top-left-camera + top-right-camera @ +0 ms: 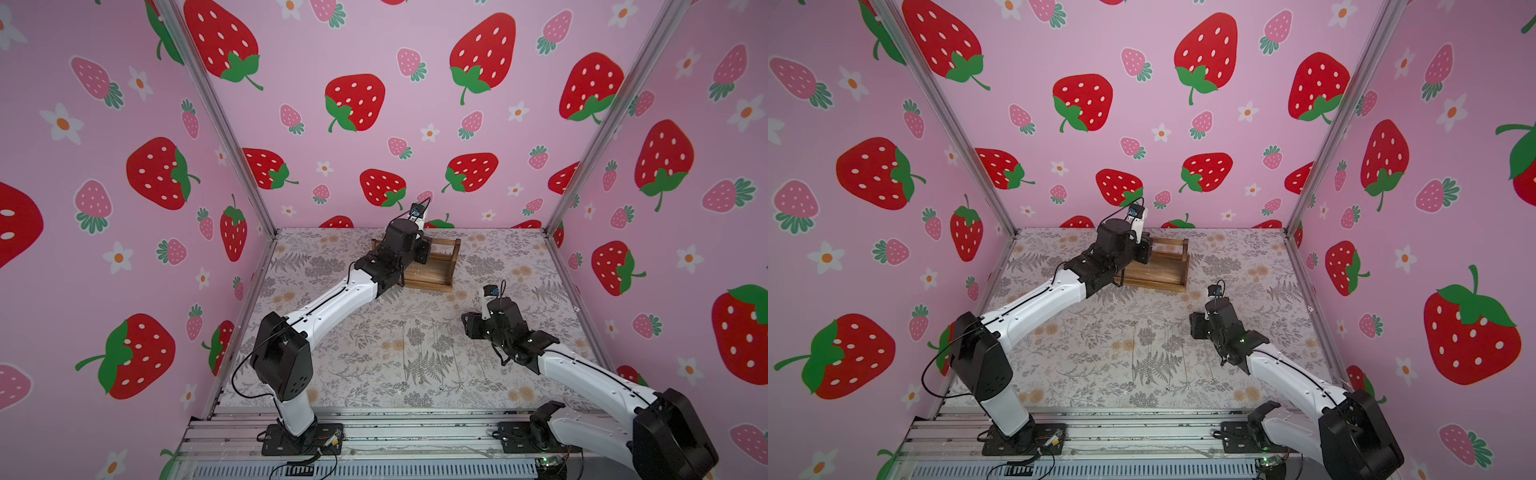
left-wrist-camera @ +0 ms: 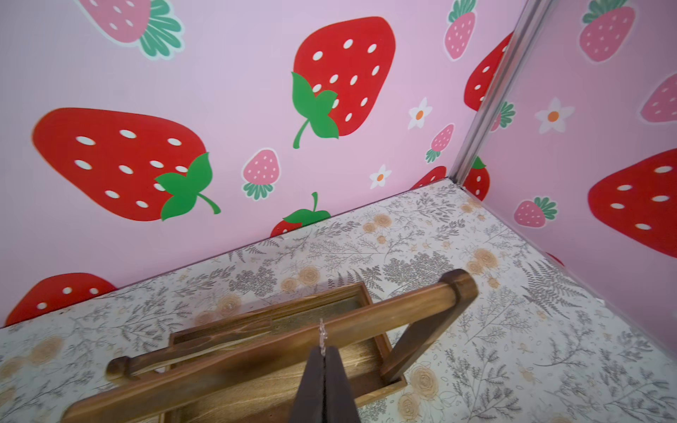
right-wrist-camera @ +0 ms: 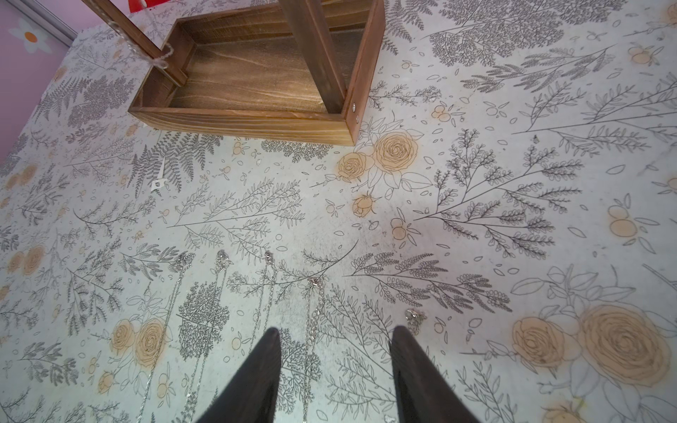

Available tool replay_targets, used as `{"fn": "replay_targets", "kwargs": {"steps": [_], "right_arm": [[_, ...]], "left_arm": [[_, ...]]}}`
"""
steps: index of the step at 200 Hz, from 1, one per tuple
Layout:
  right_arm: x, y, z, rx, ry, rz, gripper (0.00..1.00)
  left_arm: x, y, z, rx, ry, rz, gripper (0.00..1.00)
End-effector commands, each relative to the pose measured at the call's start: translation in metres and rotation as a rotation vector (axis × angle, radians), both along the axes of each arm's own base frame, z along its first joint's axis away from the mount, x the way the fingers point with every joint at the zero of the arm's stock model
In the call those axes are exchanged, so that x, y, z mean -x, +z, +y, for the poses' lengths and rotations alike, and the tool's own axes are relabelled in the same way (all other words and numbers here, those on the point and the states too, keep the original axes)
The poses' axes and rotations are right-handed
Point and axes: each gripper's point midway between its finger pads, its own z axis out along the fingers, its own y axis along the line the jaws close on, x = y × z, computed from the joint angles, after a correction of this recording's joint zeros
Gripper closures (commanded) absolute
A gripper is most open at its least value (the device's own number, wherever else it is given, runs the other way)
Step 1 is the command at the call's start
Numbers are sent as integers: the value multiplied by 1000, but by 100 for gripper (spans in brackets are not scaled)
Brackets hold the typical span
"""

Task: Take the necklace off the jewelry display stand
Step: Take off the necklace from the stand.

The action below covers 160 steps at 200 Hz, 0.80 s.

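I see the jewelry display stand (image 1: 438,268) upright at the far middle of the floral table (image 1: 374,374), its tray base flat on the cover. My left arm reaches to it from the near left. The left gripper (image 2: 323,352) has its jaws pressed together on the necklace (image 2: 322,335), a thin silver chain that runs up from the fingertips and lies against the stand's top bar (image 2: 238,360). So the necklace is on the bar, pinched just below it.

My right gripper (image 3: 335,329) hangs over the near right of the table, well apart from the stand. Its jaws stand partly spread with nothing held between them. Under it, in the right wrist view, several other silver chains (image 3: 315,311) lie stretched side by side on the cover. In that view a strand of chain also shows against one upright of the stand.
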Motion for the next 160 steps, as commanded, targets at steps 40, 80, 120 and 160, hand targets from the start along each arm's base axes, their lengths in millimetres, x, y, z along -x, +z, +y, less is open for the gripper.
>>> {"fn": "replay_targets", "kwargs": {"steps": [40, 80, 120, 160], "right_arm": [[0, 4, 2, -19, 7, 0, 50], [0, 4, 4, -30, 13, 4, 50], [0, 2, 7, -36, 19, 11, 50], [0, 1, 7, -39, 20, 15, 50]], "left_arm": [[-20, -20, 99, -179, 280, 30, 100], [-17, -25, 131, -207, 349, 50, 100], [4, -13, 144, -201, 358, 62, 100], [47, 3, 158, -191, 376, 59, 100]]}}
